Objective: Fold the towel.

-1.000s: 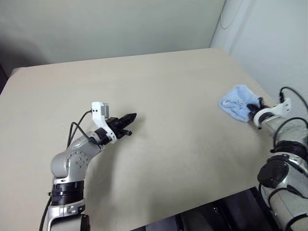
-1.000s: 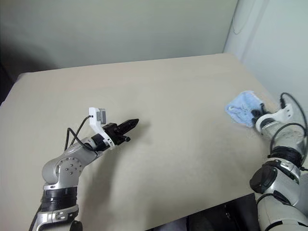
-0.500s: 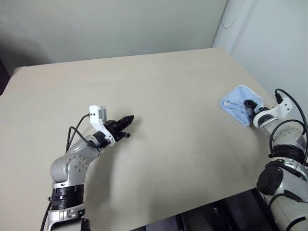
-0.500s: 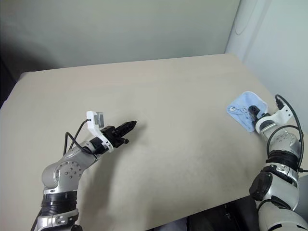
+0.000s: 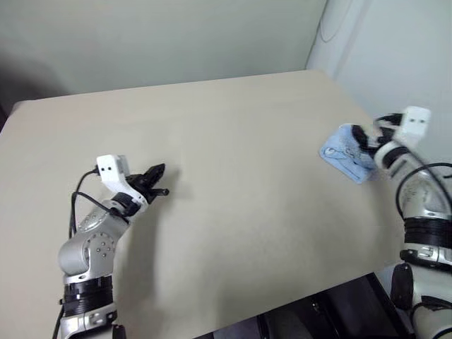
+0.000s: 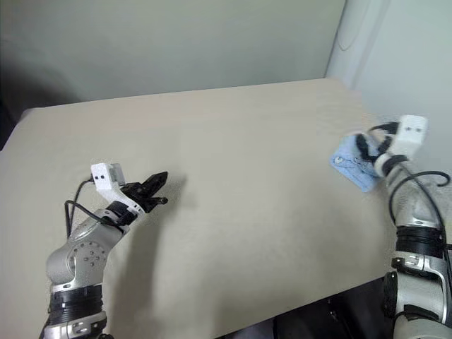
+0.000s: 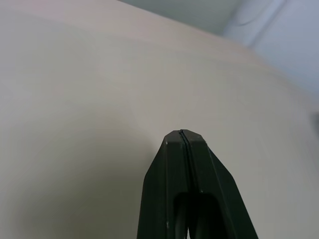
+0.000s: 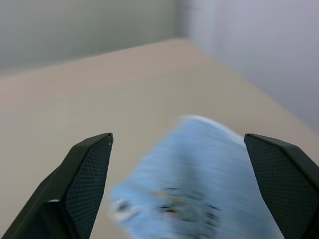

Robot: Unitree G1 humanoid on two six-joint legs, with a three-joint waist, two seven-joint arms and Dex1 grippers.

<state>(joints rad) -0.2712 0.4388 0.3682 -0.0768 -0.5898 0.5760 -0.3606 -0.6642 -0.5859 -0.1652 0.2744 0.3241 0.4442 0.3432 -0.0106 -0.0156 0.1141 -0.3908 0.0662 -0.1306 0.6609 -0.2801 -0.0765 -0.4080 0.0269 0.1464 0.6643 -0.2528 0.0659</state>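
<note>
Pale beige desk (image 5: 233,162) runs to a grey-green wall. In the left eye view the left gripper (image 5: 157,171) sits at lower left, fingers pressed together, holding nothing; the towel (image 5: 344,153) lies at the right edge, with the right gripper (image 5: 361,138) just over it. Left wrist view: both fingers meet above bare desk. Right wrist view: the fingers (image 8: 87,172) stand wide apart, empty, towel between and beyond them.

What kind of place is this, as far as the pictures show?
Probably a plain test room: a bare beige table set into a corner of pale walls, with just a small blue towel lying on it.
</note>
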